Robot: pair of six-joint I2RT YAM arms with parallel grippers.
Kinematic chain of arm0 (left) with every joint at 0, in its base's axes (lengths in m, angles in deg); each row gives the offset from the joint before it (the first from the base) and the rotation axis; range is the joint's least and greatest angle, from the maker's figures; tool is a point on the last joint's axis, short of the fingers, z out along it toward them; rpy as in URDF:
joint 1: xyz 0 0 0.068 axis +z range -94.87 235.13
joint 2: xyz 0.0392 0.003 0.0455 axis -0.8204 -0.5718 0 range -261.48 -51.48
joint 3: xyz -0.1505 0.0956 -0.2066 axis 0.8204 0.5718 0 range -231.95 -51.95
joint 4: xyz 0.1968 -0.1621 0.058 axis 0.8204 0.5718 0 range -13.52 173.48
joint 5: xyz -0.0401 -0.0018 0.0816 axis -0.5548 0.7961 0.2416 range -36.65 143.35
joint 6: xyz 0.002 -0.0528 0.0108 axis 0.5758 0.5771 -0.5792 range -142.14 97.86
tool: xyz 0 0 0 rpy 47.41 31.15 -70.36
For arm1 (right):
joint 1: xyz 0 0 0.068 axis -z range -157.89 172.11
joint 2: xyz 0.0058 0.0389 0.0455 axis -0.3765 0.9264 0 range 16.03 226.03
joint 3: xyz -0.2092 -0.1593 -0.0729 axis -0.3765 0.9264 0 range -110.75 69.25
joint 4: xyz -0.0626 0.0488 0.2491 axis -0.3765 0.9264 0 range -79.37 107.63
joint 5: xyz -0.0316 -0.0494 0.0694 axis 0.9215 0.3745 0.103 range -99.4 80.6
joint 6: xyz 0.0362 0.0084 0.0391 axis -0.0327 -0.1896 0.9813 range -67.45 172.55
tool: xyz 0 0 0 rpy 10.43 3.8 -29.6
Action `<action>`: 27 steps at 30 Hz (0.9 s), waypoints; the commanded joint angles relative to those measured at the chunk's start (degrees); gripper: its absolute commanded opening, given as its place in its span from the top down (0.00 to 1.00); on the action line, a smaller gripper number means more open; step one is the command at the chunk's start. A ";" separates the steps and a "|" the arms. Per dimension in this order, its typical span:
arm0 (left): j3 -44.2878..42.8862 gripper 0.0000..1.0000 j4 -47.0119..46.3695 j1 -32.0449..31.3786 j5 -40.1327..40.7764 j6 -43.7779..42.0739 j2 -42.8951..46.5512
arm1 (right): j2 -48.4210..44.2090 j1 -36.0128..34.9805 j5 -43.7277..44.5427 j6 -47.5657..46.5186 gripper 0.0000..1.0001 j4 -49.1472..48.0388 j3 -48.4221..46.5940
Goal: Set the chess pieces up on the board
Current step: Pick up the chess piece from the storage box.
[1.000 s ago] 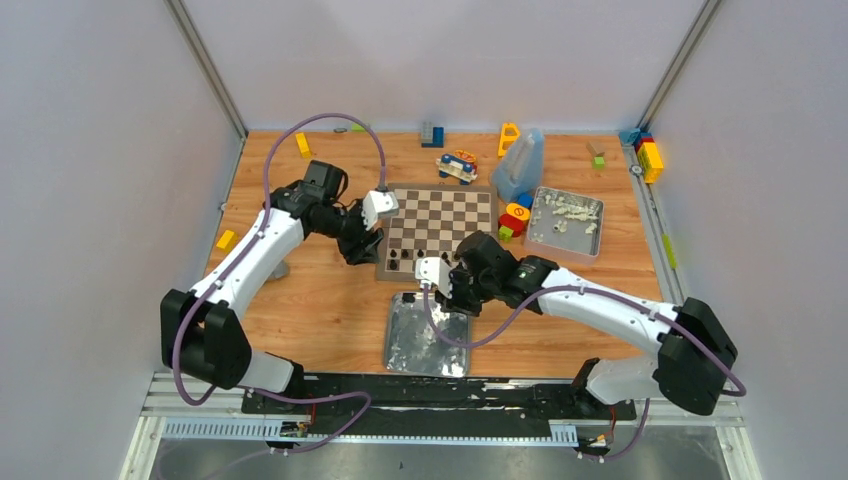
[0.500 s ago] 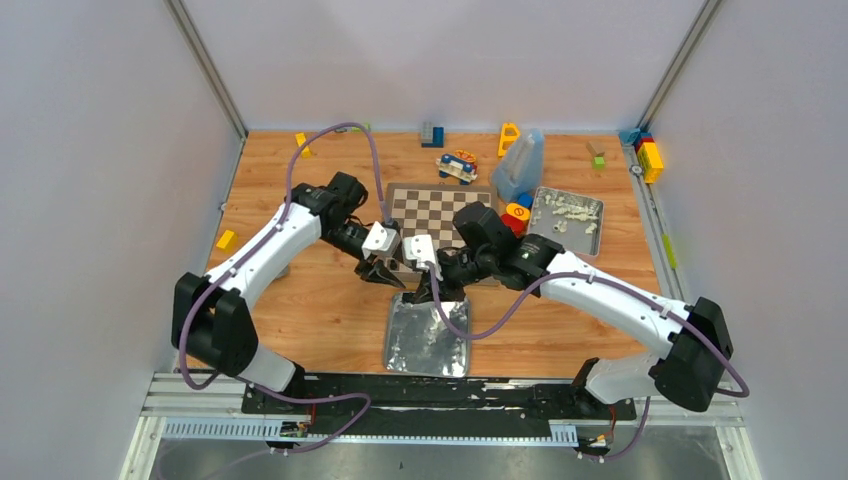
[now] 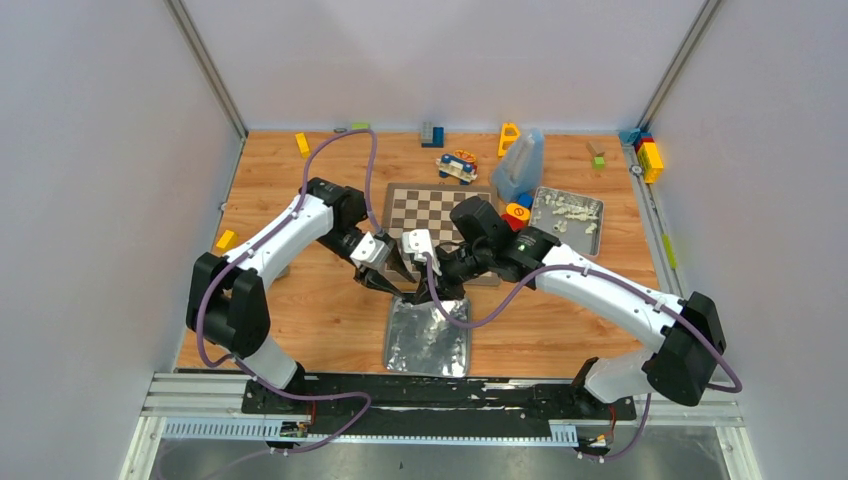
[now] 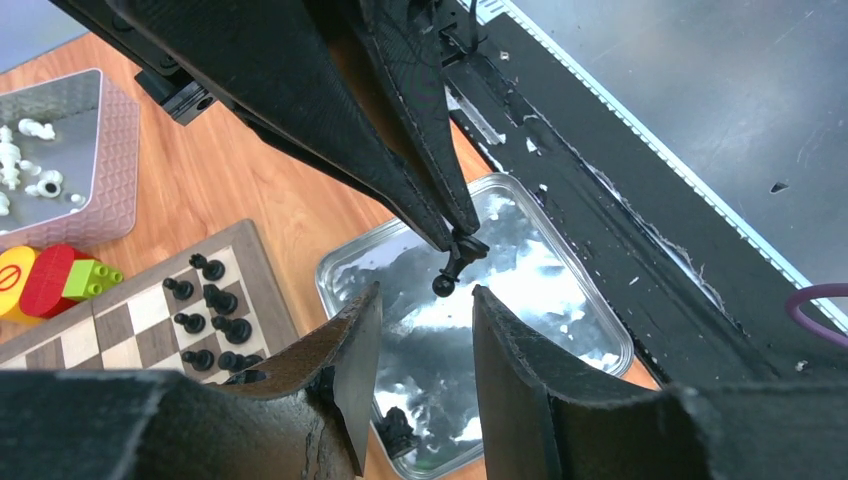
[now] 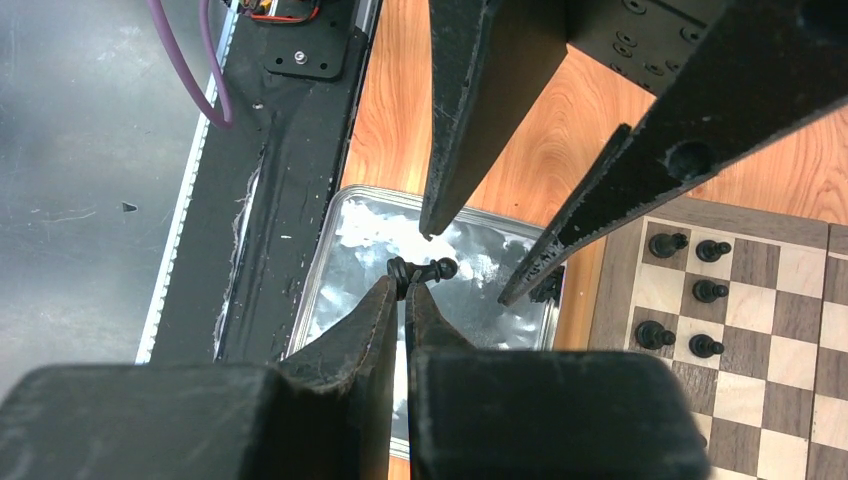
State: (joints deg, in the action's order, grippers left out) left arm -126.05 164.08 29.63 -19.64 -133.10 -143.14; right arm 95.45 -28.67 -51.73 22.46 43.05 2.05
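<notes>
- I am looking at a wood-grain worktop [image 3: 300,320] boxed in by plain grey walls [image 3: 100,200], with a black rail [image 3: 430,395] along its near edge.
- The chessboard [image 3: 432,203] lies mid-worktop, toward the far edge. A shiny tray [image 3: 425,345] sits just nearer, at the middle of the near edge.
- A second tray [image 3: 598,228] holding white pieces [image 3: 568,208] lies toward the right edge, and toy blocks [image 3: 650,155] dot the far edge and corners.
- Compared with a second ago, my left arm has swung off the board. My left gripper [image 4: 427,292] was over the board's left border and my right gripper [image 5: 405,285] at its near border. Now they meet over the shiny tray's far end.
- The left jaws have narrowed since then but are still apart. They flank the head of the black pawn [image 5: 425,270] with a gap on each side.
- My right gripper is clamped on that pawn's base. It holds the pawn sideways in the air above the tray, head toward the left gripper.
- Other black pieces [image 4: 210,320] stand upright on the squares at the board's near-left corner.
- The board is flat, with dark and cream checks inside a brown border.
- The shiny tray is dented, mirror-like metal with rounded corners.
- The fingers [image 4: 350,370] are matte black tapered wedges, and a purple cable [image 3: 340,150] loops over the left arm.
</notes>
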 commanded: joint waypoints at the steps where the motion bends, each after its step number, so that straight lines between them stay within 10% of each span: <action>1: -2.12 0.55 3.86 -0.17 -2.19 -3.40 -0.25 | -0.21 0.41 -1.71 0.12 1.00 -0.32 -2.36; 27: -0.72 0.62 -8.02 -2.50 0.91 11.41 1.52 | -1.20 1.36 -0.66 0.23 1.00 -0.54 -2.94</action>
State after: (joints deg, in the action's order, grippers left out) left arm -126.47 157.06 27.44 -18.11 -122.60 -143.22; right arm 95.45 -27.73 -51.51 22.70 43.43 1.20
